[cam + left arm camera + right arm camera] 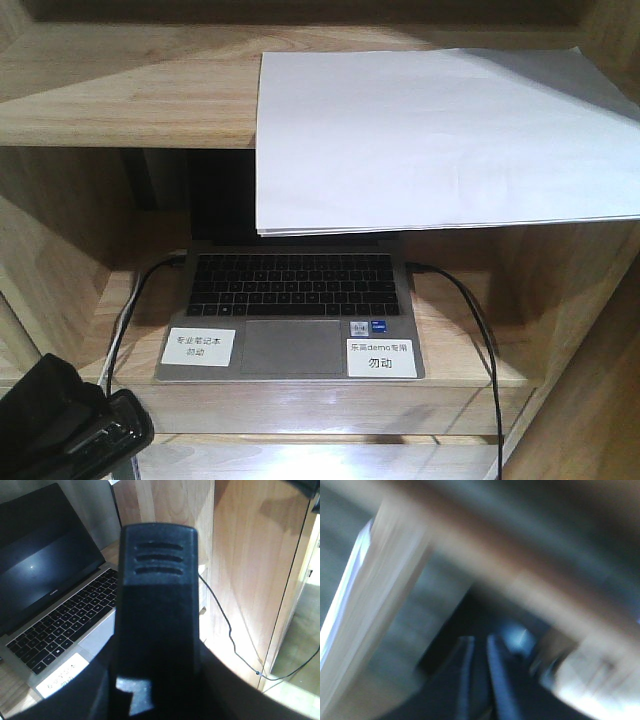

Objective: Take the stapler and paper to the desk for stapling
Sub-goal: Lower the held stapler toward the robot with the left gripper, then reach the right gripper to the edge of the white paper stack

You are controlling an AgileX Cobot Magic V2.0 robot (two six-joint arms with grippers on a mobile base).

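I see heavy motion blur on the right wrist view; the front view is sharp, the paper (440, 140) brightly lit.

The front view faced the shelf (120, 90); the left wrist view peered close past the stapler (157, 605) at the same laptop (290, 285); the right wrist view was blurred.

The left gripper (75, 428) holds a glossy black stapler; the right gripper (479, 672) shows two dark, slim, blurred fingers (465, 672).
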